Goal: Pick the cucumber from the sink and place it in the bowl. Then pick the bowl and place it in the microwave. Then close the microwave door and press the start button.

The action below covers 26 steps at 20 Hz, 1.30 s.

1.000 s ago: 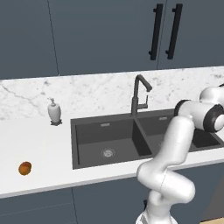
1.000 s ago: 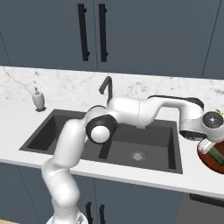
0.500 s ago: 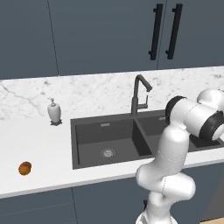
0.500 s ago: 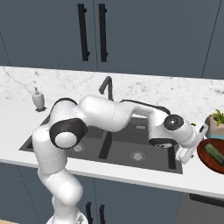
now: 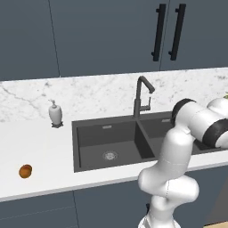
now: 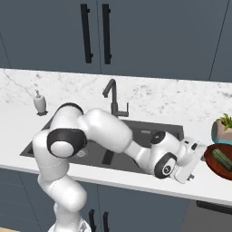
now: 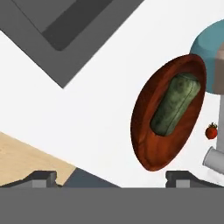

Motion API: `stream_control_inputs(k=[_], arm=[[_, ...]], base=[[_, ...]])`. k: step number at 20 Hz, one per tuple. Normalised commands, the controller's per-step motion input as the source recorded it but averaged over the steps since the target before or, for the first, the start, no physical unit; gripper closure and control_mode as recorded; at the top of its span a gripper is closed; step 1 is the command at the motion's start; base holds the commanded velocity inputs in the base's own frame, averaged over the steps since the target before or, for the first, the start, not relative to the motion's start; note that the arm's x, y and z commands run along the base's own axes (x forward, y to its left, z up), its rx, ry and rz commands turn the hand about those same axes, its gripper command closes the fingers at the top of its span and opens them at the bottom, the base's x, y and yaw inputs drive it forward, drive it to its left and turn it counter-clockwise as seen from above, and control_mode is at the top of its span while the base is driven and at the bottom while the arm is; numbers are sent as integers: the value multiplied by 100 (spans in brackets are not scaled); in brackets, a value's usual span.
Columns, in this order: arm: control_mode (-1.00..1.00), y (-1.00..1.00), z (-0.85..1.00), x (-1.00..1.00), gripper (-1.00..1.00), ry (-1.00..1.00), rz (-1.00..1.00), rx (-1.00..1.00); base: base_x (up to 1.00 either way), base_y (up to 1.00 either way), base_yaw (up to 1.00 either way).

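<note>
White marble counter [image 6: 136,181] running along the near front edge, with the dark double-basin sink [image 6: 140,136] sunk into it and bare counter between the sink's right rim and the bowl [image 6: 216,163]. Bowl sitting near the right end of the counter, just in front of a teal planter [image 6: 222,132] with green leaves. Dark cabinet fronts closing off the far side above the backsplash; tall angular faucet [image 5: 141,95] rising behind the basin divider. Soap dispenser [image 5: 55,114] standing far left of the sink, a round orange-brown fruit [image 5: 25,171] lying well apart on the near left counter.

Gripper [image 6: 188,168] hanging over the near counter edge just left of the bowl, jaws spread wide, holding nothing and touching nothing. In the hand view, fingertips [image 7: 41,178] standing far apart with the bowl's near rim between them.

Cucumber [image 7: 175,104] lying lengthwise inside the reddish-brown bowl [image 7: 148,144], dark mottled green, blunt-ended, resting in the hollow. Small red tomato-like thing [image 7: 211,131] just beside the bowl's outer wall.
</note>
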Motion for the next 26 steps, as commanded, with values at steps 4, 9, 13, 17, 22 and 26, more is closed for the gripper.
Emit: stream_control_inputs(k=[4, 9, 13, 17, 22, 26], arm=[[-100, -2, 21, 62, -100, 5, -25, 7], [-100, -2, 2, 48, -100, 0, -18, 5], [-100, -39, 6, 31, -100, -1, -15, 7], [-100, -66, 69, 27, -100, -15, -12, 9], [-100, -45, 87, 50, -100, -16, -13, 5], [-100, -26, 14, 69, -100, -3, -11, 1]], base=[[0, 0, 0], [0, 0, 0], [0, 0, 0], [0, 0, 0], [0, 0, 0], [0, 0, 0]])
